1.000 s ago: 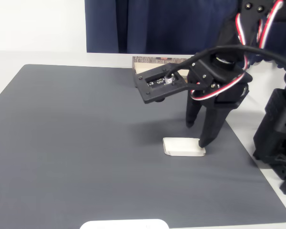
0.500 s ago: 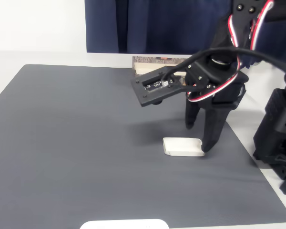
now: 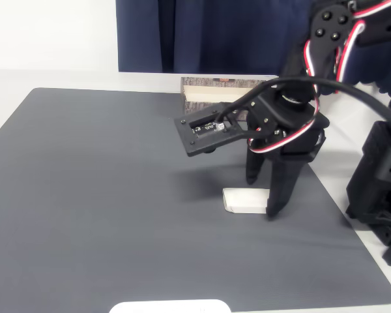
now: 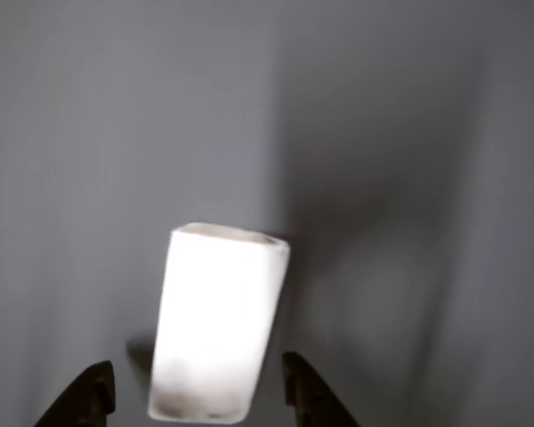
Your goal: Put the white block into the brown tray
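Fixed view: my claw [image 3: 266,195] points down at right of centre, fingers spread, straddling the right end of the white block [image 3: 245,200]. The block lies flat on the dark grey mat [image 3: 104,195] covering the counter. The brown tray [image 3: 208,90] sits at the mat's far edge, upper centre, well apart from the block.

Wrist view: white block [image 4: 218,320] at lower centre, between my two fingertips [image 4: 87,396]; whether they touch it I cannot tell.

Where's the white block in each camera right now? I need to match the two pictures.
Fixed view: the white block lies flat on the grey mat, right of centre, under the gripper.
Wrist view: the white block sits lower centre, one end between the two fingertips.
Shared landmark: the grey mat under it.
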Robot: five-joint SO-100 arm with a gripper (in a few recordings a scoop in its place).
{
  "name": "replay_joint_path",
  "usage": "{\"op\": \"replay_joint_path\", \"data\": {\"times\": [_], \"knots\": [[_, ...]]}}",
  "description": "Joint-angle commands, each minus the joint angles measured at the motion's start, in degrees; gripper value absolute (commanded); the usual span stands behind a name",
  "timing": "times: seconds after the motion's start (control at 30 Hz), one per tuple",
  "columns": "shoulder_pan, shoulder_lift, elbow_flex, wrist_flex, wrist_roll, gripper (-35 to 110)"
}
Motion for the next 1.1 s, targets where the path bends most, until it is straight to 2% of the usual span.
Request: {"op": "replay_joint_path", "data": {"times": [0.0, 1.07], "knots": [[-0.26, 0.0, 0.09, -1.58, -0.44, 42], [-0.88, -0.79, 3.34, -7.56, 0.79, 39]]}}
